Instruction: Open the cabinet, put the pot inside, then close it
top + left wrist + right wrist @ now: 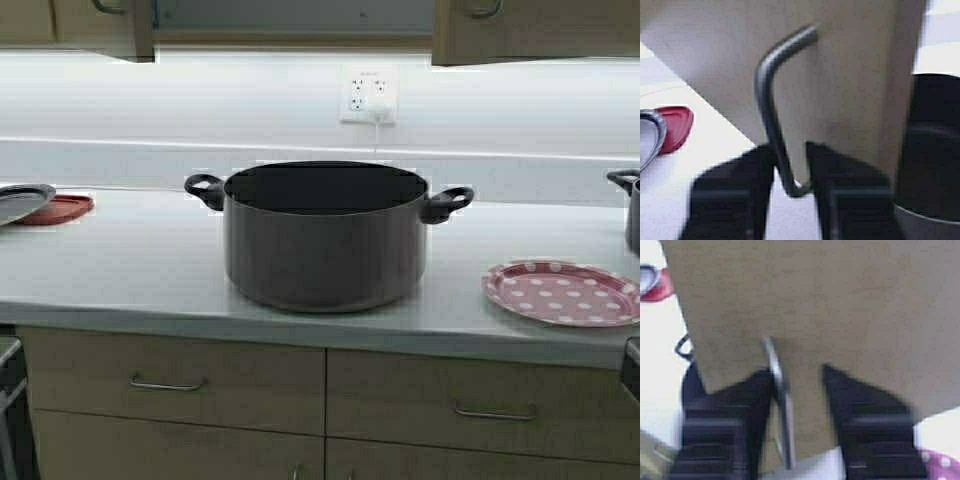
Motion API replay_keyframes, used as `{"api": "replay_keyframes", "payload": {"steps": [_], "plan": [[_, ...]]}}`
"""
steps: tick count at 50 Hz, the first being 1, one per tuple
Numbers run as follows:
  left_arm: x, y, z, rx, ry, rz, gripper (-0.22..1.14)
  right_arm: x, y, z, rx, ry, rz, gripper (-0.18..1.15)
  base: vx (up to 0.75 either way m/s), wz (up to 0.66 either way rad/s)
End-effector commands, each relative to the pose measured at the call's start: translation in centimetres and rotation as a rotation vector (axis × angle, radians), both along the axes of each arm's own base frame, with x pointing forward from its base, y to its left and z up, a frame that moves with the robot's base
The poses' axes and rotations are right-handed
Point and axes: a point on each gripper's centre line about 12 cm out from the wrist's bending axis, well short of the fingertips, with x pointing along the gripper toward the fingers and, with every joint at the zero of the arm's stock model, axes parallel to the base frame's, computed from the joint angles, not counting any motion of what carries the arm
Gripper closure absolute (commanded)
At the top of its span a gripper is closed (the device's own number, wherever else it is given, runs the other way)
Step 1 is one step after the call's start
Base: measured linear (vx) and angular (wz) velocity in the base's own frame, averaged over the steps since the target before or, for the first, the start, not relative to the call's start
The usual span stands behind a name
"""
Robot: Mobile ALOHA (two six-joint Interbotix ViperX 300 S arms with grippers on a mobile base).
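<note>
Opening the cabinet (520,30) is the step in hand, and both arms are on it at once. From the left wrist, the left gripper (790,165) sits with its fingers narrowly apart on either side of the left door handle (772,100), the curved bar running right down between them. From the right wrist, the right gripper (797,390) straddles the right door handle (780,405) more widely: one finger is close against the bar, the other stands clear of it. Whether either one truly pinches the metal, I cannot tell.

Down on the counter (120,270) the pot (325,240) waits, upright and centred, near the front edge, below the gap between the two doors. A red dotted plate (562,292) lies to its right, a red lid (60,208) far left.

Both doors look swung out already, but the next move, by my reckoning, calls for closing on the handles and swinging the doors open wider.

Up top the overhead camera cuts the cabinet off: only the doors' lower edges show, with the bottom shelf's edge and part of the inside between them, and bits of both arms at the sides. A second dark pot (628,205) is clipped at the right edge.
</note>
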Motion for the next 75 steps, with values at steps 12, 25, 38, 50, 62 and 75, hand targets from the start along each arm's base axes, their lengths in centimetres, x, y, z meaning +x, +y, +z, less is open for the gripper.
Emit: {"api": "replay_keyframes", "payload": {"steps": [12, 25, 38, 50, 62, 75], "plan": [[-6.4, 1.0, 1.9, -0.013, -0.065, -0.037, 0.27, -4.4, -0.5, 1.0, -0.063, 0.046, 0.122, 0.15, -0.01, -0.05], [-8.6, -3.2, 2.7, -0.043, -0.018, -0.244, 0.92, -6.9, 4.4, 1.9, -0.01, 0.105, 0.356, 1.01, 0.0, -0.01], [-7.6, -8.3, 2.5, -0.077, -0.028, -0.378, 0.89, -8.0, 11.3, 2.2, 0.012, 0.077, 0.553, 0.9, 0.0, 0.0], [-3.7, -10.5, 1.6, -0.117, -0.036, -0.333, 0.89, -4.1, 15.0, 0.1, -0.067, 0.076, 0.521, 0.9, 0.0, 0.0], [0.6, -12.9, 0.5, -0.149, -0.054, -0.299, 0.89, 1.1, 15.0, -1.2, -0.086, 0.013, 0.366, 0.9, 0.0, 0.0], [8.6, -14.5, -1.4, -0.156, -0.062, -0.208, 0.89, 4.6, 11.0, -2.9, -0.099, 0.061, 0.219, 0.9, 0.0, 0.0]]}}
